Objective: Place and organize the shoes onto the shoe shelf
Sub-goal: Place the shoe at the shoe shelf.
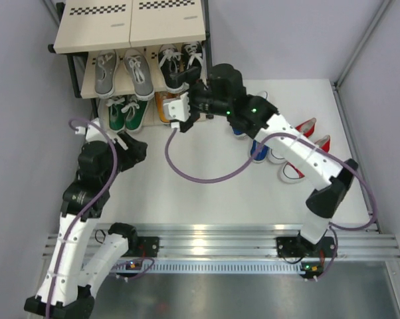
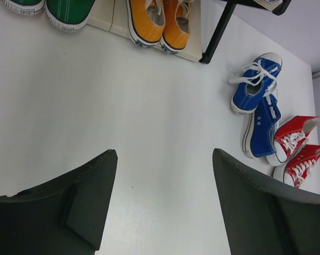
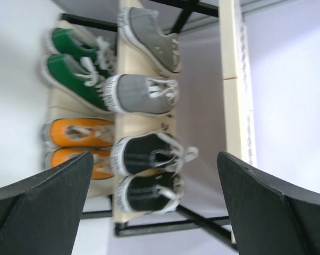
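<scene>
Left gripper (image 2: 164, 159): I see jaws apart, empty.
Shelf (image 1: 130, 26) middle: two grey shoes (image 1: 139, 72), two black shoes (image 3: 149, 154).
Shelf bottom: two green shoes (image 1: 136, 114), two orange shoes (image 2: 147, 21).
Right gripper (image 3: 154, 156): jaws wide apart, empty, facing shelf.
Table (image 1: 206, 199) beside shelf: two blue shoes (image 2: 253, 87), two red shoes (image 2: 293, 141).

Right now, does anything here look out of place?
Yes: the blue shoes and red shoes lie scattered on the table beside the shoe shelf, while the other pairs sit lined up on it.

Jaws spread wide, black sneakers (image 3: 144, 155) beside grey sneakers (image 3: 141, 95)
</scene>
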`<state>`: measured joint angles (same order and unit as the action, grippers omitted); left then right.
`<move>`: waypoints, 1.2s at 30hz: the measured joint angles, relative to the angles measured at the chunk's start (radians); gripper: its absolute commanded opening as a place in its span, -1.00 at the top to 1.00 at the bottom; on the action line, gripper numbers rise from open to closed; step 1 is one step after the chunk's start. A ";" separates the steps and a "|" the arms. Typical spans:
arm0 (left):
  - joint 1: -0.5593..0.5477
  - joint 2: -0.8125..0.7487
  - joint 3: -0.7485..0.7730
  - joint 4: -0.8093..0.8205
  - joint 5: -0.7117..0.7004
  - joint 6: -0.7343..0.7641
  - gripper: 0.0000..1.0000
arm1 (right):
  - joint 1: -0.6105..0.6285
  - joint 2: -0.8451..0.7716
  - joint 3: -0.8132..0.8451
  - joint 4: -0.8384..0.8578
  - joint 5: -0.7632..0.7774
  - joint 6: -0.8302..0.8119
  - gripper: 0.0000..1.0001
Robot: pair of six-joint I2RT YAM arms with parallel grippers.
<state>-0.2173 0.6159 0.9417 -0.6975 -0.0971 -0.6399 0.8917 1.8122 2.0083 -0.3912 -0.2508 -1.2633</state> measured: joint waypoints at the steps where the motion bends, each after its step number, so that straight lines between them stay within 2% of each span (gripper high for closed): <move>1: 0.000 0.039 0.015 0.014 0.004 0.024 -0.48 | -0.008 -0.042 -0.024 -0.040 -0.023 0.017 -0.99; 3: 0.000 0.103 0.047 0.045 0.007 0.067 -0.27 | -0.033 -0.122 -0.074 -0.115 -0.074 0.068 -0.99; 6: 0.000 0.235 0.145 0.070 0.010 0.141 -0.10 | -0.096 -0.250 -0.199 -0.198 -0.149 0.144 -0.99; 7: 0.000 0.296 0.194 0.084 0.009 0.171 0.05 | -0.126 -0.303 -0.270 -0.216 -0.179 0.172 -0.99; 10: 0.000 0.452 0.312 0.152 0.004 0.246 0.22 | -0.203 -0.420 -0.457 -0.274 -0.251 0.248 -0.99; 14: 0.000 0.632 0.444 0.201 -0.004 0.330 0.34 | -0.282 -0.495 -0.644 -0.325 -0.333 0.341 -0.99; 17: 0.000 0.750 0.529 0.235 -0.023 0.382 0.35 | -0.348 -0.537 -0.752 -0.343 -0.375 0.399 -0.99; 21: 0.000 0.829 0.553 0.301 -0.042 0.431 0.24 | -0.429 -0.603 -0.826 -0.343 -0.410 0.452 -0.99; 27: 0.000 0.840 0.525 0.418 -0.090 0.487 -0.04 | -0.484 -0.667 -0.853 -0.328 -0.459 0.502 -0.99; 36: -0.001 0.840 0.515 0.465 -0.184 0.520 -0.15 | -0.502 -0.667 -0.856 -0.322 -0.486 0.528 -0.99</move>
<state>-0.2180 1.4563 1.4567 -0.2321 -0.2810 -0.1204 0.3897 1.1454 1.1519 -0.7136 -0.7372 -0.7357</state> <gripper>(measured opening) 0.569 0.993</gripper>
